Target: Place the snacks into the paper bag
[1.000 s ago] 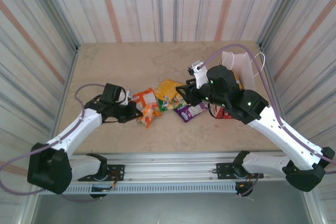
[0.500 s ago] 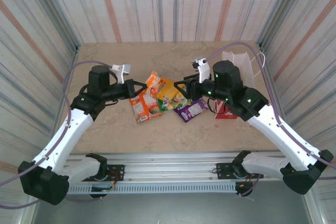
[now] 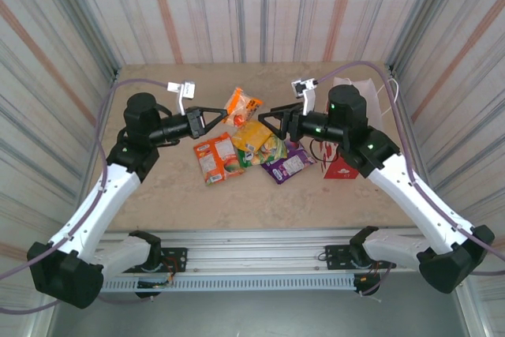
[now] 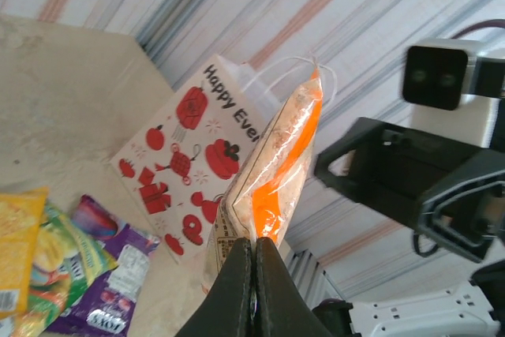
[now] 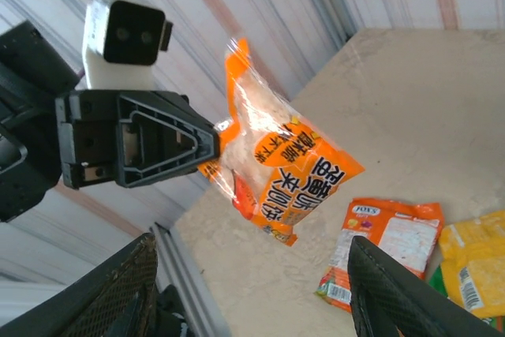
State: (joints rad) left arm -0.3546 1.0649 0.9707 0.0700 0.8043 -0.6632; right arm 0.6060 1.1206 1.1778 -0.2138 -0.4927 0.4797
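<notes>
My left gripper [image 3: 218, 117] is shut on the edge of an orange snack packet [image 3: 242, 106] and holds it in the air above the table. In the left wrist view the fingertips [image 4: 254, 246] pinch the packet [image 4: 276, 167] at its bottom seam. My right gripper [image 3: 270, 121] faces it from the right, open and apart from it, with nothing between its fingers [image 5: 252, 246]; the held packet [image 5: 280, 163] hangs ahead of them. More snacks lie below: an orange FOX'S packet [image 3: 217, 155], a yellow one [image 3: 254, 138] and a purple one [image 3: 288, 165]. The paper bag [image 3: 375, 104] stands at the right, partly behind my right arm.
Striped walls close in the table [image 3: 181, 195] on three sides. The bag's printed face [image 4: 189, 132] shows behind the held packet, beyond the purple packet [image 4: 110, 297]. A metal rail [image 3: 252, 258] runs along the near edge.
My left gripper lifted the orange packet off the pile and carried it up and to the right. My right gripper turned toward it and opened wider.
</notes>
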